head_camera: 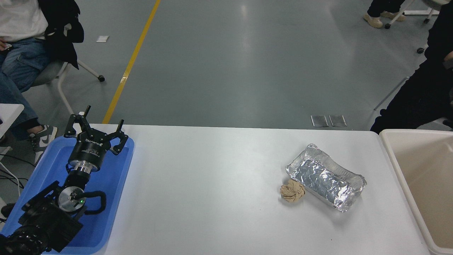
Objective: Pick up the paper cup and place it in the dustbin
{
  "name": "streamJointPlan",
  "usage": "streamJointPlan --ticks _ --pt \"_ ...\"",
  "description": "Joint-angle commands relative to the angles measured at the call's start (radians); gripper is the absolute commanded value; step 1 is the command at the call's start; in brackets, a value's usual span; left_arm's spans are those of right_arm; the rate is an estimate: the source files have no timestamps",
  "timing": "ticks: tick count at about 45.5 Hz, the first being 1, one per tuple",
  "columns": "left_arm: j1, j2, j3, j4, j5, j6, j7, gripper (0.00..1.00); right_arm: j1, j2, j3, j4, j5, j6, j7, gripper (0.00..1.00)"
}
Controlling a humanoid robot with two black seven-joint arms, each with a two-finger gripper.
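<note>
The paper cup lies crumpled on the table. The dustbin (392, 158), a large beige plastic bin with a thick rounded rim, stands at the table's right edge; the part of its inside that shows is bare. My left gripper (97, 122) is open and empty, parked over the blue flat tray (120, 177) at the lower left. My right arm and gripper are out of view.
A crinkled silver foil tray (325, 176) lies on the white table (212, 184) right of centre, with the crumpled brown paper cup (292, 191) touching its left end. People sit at the far left and far right beyond the table.
</note>
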Motion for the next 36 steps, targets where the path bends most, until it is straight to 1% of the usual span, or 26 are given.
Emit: streamJointPlan --ticks 1,5,7,9,12,20,26,31,36 --pt "0.000 0.000 0.000 0.000 0.000 0.000 -0.001 1.00 0.002 -0.047 0.286 0.147 0.000 -0.001 0.145 1.00" --pt "0.000 0.000 0.000 0.000 0.000 0.000 -0.001 1.00 -0.044 -0.072 0.428 0.244 -0.002 -0.001 0.256 1.00" --pt "0.000 0.000 0.000 0.000 0.000 0.000 0.000 1.00 -0.067 -0.076 0.493 0.290 -0.014 -0.001 0.302 1.00" --pt "0.000 0.000 0.000 0.000 0.000 0.000 0.000 1.00 -0.093 -0.078 0.548 0.331 -0.020 -0.001 0.339 1.00" --pt "0.000 0.000 0.000 -0.001 0.000 0.000 -0.001 1.00 -0.129 -0.078 0.605 0.374 -0.025 -0.001 0.368 1.00" --pt "0.000 0.000 0.000 -0.001 0.000 0.000 0.000 1.00 -0.147 -0.084 0.634 0.408 -0.031 0.007 0.371 1.00" --pt "0.000 0.000 0.000 0.000 0.000 0.000 0.000 1.00 -0.149 -0.084 0.640 0.440 -0.113 0.007 0.371 1.00" --pt "0.000 0.000 0.000 0.000 -0.001 0.000 0.000 1.00 -0.164 -0.083 0.671 0.492 -0.150 0.004 0.371 1.00" --pt "0.000 0.000 0.000 0.000 0.000 0.000 0.000 1.00 -0.169 -0.081 0.641 0.488 -0.207 0.002 0.371 1.00"
